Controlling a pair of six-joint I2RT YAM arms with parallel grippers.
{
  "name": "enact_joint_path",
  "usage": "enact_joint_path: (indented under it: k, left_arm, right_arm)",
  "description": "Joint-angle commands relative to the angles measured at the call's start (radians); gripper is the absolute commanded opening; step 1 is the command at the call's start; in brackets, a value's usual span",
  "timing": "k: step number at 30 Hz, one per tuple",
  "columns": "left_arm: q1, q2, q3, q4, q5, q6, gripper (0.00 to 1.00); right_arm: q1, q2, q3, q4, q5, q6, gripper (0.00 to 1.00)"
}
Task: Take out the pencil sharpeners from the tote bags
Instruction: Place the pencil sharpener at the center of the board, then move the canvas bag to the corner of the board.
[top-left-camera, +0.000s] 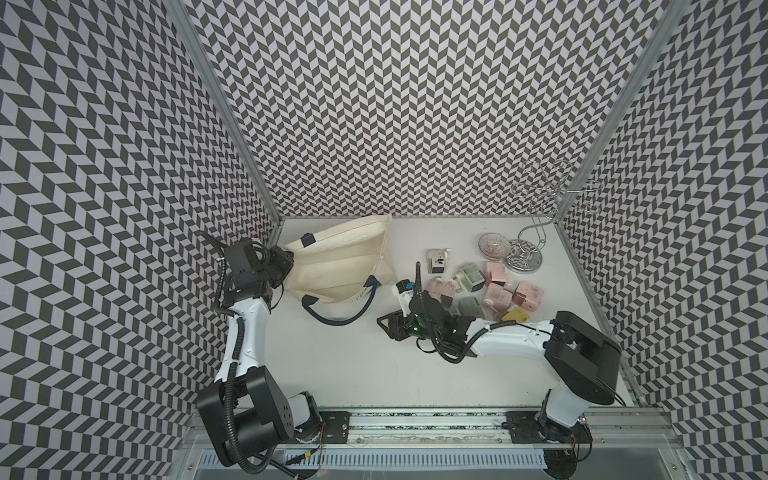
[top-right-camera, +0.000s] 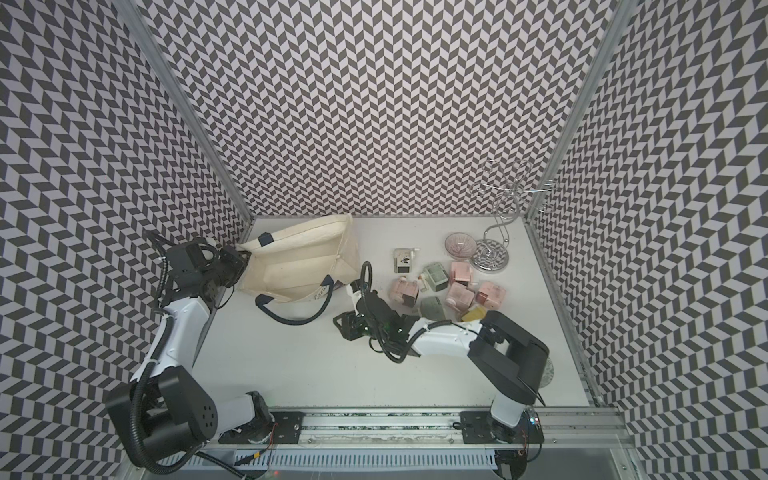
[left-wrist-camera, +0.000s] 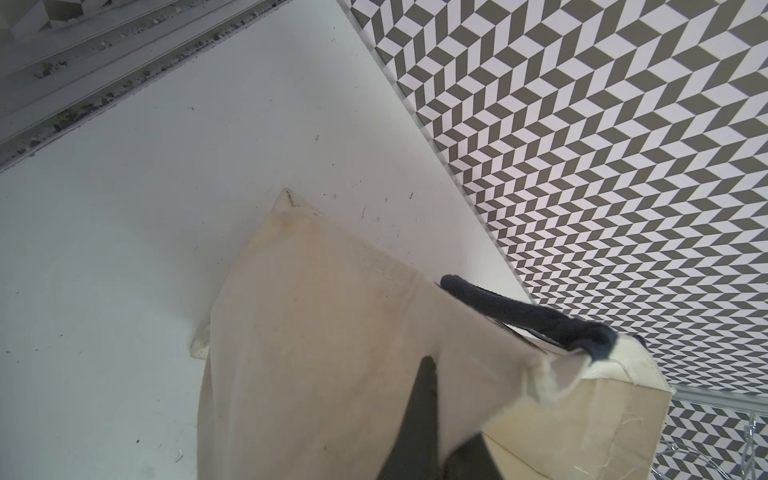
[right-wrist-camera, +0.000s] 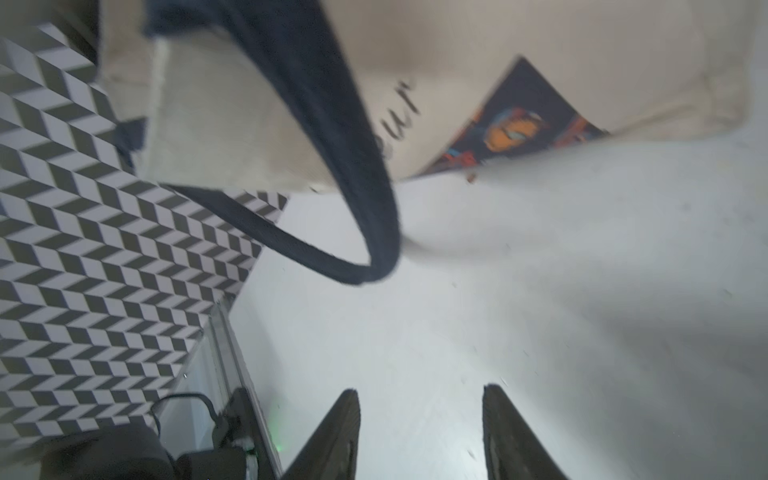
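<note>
"Which step was in hand?"

"An early one, I'd judge. The left gripper (top-left-camera: 284, 266) was clenched on the far-left rim of the cream canvas tote bag (top-left-camera: 345, 266), holding its mouth up and open. In both top views the inside showed only bare cloth, though the deep corners were hidden."

"And the sharpeners?"

"The small boxy plastic pencil sharpeners (top-left-camera: 494, 293), in pink, green, cream and yellow, lay heaped on the right of the white table (top-left-camera: 353, 374), well apart from the bag."

"The other arm?"

"The right gripper (right-wrist-camera: 422, 390) hung low over mid-table, jaws apart with nothing between them, facing the bag's navy rope handle (right-wrist-camera: 340, 145)."

"So what did the next move call for?"

"Probably putting the sharpeners inside, still holding the bag open. Any reach in had to clear that handle loop, which lay on the table just in front of the mouth."

"Anything else about?"

"A pink ribbed glass bowl (top-left-camera: 493, 245) and a chrome wire stand (top-left-camera: 524, 257) stood far right, just beside the heap and out of the path."
</note>
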Motion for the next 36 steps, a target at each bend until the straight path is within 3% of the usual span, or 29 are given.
enact_joint_path:
  k: [1,7,9,14,18,21,24,29,36]
  left_arm:
    - [0.004,0.017,0.087,-0.073,0.017,0.054,0.04]
    - [-0.002,-0.014,0.229,-0.179,-0.015,0.121,0.62]
    - [-0.008,-0.023,0.286,-0.232,-0.044,0.157,0.71]
    - [-0.018,-0.089,0.312,-0.261,-0.070,0.177,0.74]
    - [-0.050,-0.168,0.242,-0.202,-0.031,0.178,0.72]
    - [-0.140,-0.216,0.143,-0.135,-0.015,0.172,0.71]
    - [-0.256,-0.256,0.027,-0.076,-0.068,0.187,0.70]
    - [-0.309,-0.302,-0.094,-0.015,-0.119,0.187,0.70]
    - [-0.311,-0.310,-0.049,0.054,-0.056,0.134,0.70]
  right_arm:
    - [0.017,0.101,0.134,0.099,0.005,0.062,0.43]
    - [0.010,0.258,0.448,-0.072,0.177,0.162,0.38]
    - [0.008,0.296,0.532,-0.109,0.245,0.176,0.37]
    - [-0.022,0.376,0.684,-0.165,0.322,0.218,0.37]
    - [-0.076,0.488,0.878,-0.285,0.267,0.214,0.37]
    - [-0.116,0.560,1.004,-0.360,0.206,0.200,0.37]
    - [-0.147,0.593,1.062,-0.378,0.135,0.168,0.39]
    - [-0.178,0.521,0.947,-0.282,-0.066,0.090,0.44]
    - [-0.194,0.243,0.602,-0.046,-0.096,0.031,0.49]
